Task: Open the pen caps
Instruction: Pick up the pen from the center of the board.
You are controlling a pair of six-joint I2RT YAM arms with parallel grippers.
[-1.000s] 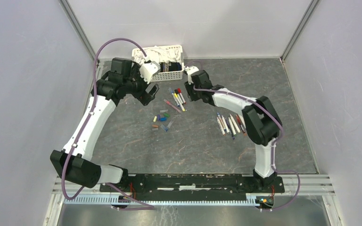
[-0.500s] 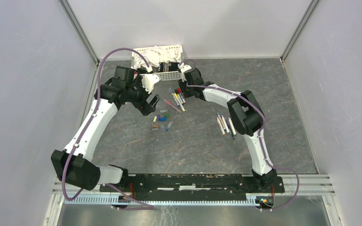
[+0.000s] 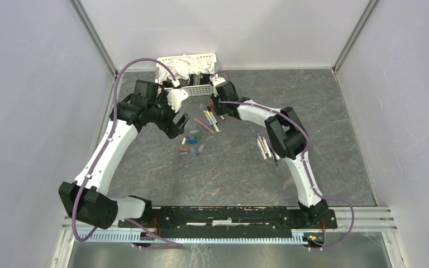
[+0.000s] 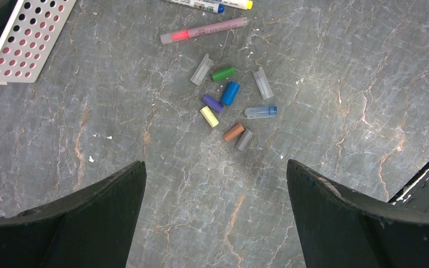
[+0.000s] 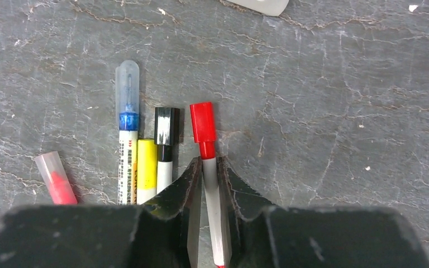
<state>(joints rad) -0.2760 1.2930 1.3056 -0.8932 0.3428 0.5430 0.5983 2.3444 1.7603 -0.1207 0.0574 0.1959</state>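
right gripper point(image 5: 209, 167) clamped on red-capped pen point(image 5: 213, 212) barrel, just below its red cap point(image 5: 203, 121) | black-capped pen point(image 5: 166, 125) just beside, on table point(image 5: 341, 111) | left gripper point(image 4: 215, 167) spread wide, empty, above loose caps point(image 4: 230, 92)

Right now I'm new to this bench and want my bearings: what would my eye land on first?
The right gripper, at the far middle of the table, is closed on the barrel of the red-capped pen, which lies beside other capped pens. Nearer the arms, a cluster of loose caps in green, blue, purple, yellow and brown lies below the wide-open left gripper.
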